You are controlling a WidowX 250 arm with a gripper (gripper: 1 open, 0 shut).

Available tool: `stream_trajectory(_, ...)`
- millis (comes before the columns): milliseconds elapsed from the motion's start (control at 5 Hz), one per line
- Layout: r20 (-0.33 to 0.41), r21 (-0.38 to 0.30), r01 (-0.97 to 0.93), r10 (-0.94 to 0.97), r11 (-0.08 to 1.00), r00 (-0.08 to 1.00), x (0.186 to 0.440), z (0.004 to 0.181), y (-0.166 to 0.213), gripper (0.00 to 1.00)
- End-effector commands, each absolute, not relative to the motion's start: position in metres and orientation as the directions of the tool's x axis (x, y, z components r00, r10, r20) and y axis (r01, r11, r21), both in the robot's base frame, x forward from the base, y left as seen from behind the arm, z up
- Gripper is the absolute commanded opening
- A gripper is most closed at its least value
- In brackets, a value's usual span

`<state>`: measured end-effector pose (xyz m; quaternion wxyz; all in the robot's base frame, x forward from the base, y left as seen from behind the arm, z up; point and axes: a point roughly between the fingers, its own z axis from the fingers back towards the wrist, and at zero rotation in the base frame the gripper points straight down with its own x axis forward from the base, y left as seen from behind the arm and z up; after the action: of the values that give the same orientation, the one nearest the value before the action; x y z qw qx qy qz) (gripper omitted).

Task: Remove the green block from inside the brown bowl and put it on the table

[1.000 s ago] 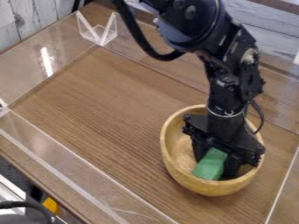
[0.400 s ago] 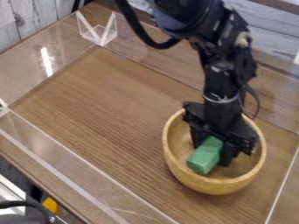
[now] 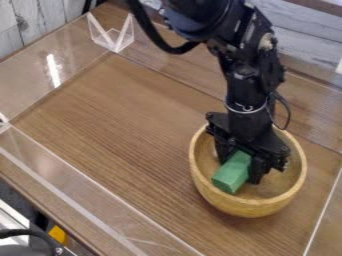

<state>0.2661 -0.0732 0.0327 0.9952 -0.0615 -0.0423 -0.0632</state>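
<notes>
The green block [image 3: 233, 174] hangs tilted over the inside of the brown bowl [image 3: 214, 195], its lower end near the bowl's left wall. My gripper [image 3: 245, 153] comes straight down from above and is shut on the green block's upper end. The black arm [image 3: 243, 70] rises from the bowl toward the top of the view. The bowl sits on the table [image 3: 120, 115] at the right front. The block's top end is partly hidden by the black fingers.
Clear acrylic walls [image 3: 40, 60] run along the table's left and back edges, and another low wall [image 3: 74, 190] lines the front. A clear triangular stand [image 3: 111, 32] sits at the back left corner.
The gripper has risen and shifted slightly left with the green block, which has lifted off the bowl's bottom.
</notes>
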Motion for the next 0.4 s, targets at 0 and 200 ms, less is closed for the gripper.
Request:
stream_trajectory(0,0.124,-0.118,0.110,-0.095,0.987,0.988,0.2702,0.0362,-0.0719,0.00)
stream_trajectory(200,0.124,-0.118,0.082,-0.067,0.990,0.990,0.2700,0.0317,-0.0720,0.00)
